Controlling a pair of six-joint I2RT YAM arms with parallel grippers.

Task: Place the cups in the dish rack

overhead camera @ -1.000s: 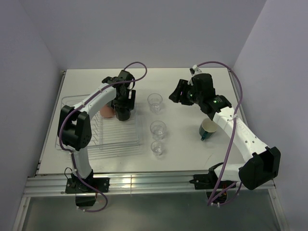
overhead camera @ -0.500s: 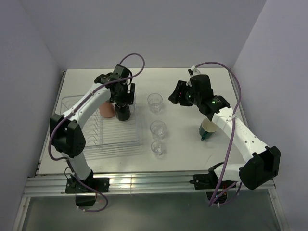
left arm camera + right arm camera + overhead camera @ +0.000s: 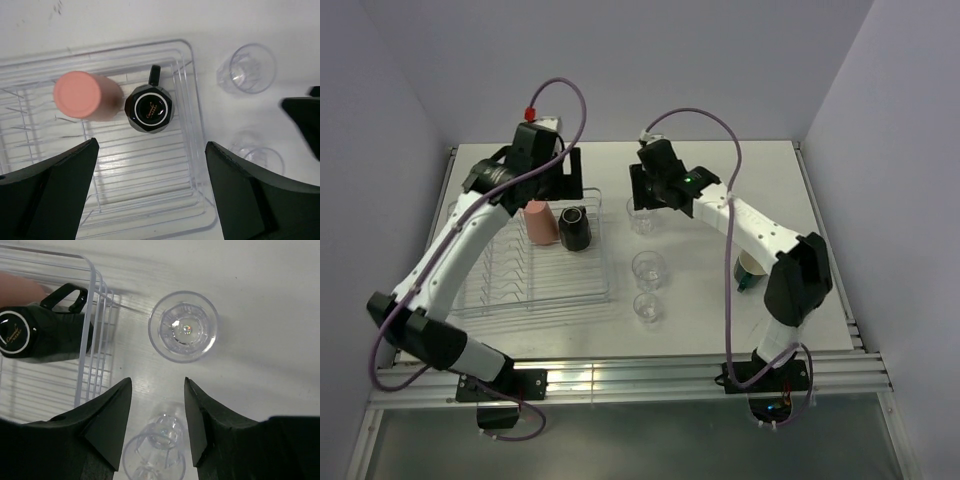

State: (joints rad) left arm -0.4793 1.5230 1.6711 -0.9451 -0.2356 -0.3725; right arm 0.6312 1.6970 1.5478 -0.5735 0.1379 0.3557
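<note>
The rack point(image 3: 550, 288) sits on the left of the surface point(image 3: 710, 312). At its far end the orange cup point(image 3: 540, 222) and the black mug point(image 3: 575, 228) stand upside down, side by side. Our left jaws hang high over them, spread wide, with nothing in them. Three clear cups point(image 3: 649, 268) stand in a row on the surface, just right of the rack. Our right jaws hover over the far clear cup point(image 3: 183, 326), partly spread, holding nothing. The green mug point(image 3: 752, 268) is farther right, half hidden by the right arm point(image 3: 750, 222).
</note>
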